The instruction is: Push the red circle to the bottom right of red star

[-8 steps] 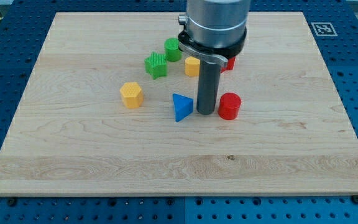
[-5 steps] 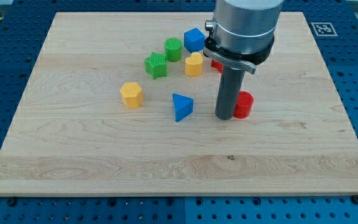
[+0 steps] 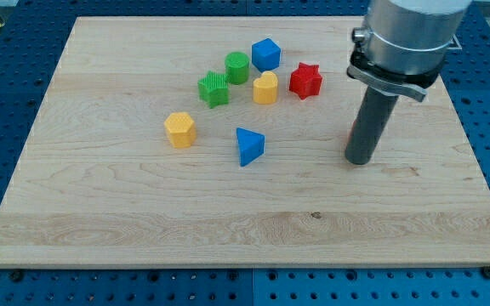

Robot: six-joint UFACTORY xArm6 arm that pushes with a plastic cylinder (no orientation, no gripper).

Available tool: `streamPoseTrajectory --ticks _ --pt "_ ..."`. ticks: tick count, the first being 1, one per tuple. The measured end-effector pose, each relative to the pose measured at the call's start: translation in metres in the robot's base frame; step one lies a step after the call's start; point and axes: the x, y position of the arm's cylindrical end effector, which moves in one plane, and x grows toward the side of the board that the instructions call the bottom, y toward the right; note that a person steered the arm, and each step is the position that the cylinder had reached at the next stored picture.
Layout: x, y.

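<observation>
While my tip [image 3: 360, 160] stands upright, well lower right of the red star [image 3: 305, 80], it hides the red circle

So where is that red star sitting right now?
The red star sits toward the view's top, just right of the yellow block, up-left of my tip.

1. A broad, light grey metallic cylinder is seen at the view's top right, cut off by the frame's upper edge.
2. Beneath it, a black ring is fitted, edged by a thin silver-grey flange with a small projecting tab at its left side.
3. A straight, dark grey rod of round section is mounted under the flange.
4. The rod is ended by my tip [image 3: 360, 161], flat and plain.
5. No cables or markings can be made out.
</observation>
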Motion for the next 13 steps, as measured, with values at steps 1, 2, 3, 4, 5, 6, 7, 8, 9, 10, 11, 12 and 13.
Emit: streamPoseTrajectory --ticks 1,2,3,4,5,6,7,8,9,10,11,12,13 --pt "0.000 0.013" --pt "0.000 0.024" --pt "0.000 0.030" --pt "-0.002 0.030" --pt "-0.017 0.030" --pt "-0.031 0.030" --pt "-0.043 0.030" --pt "-0.052 0.030" --pt "-0.060 0.030" --pt "-0.066 0.030" --pt "-0.072 0.026" --pt "-0.074 0.015" --pt "-0.069 0.012"
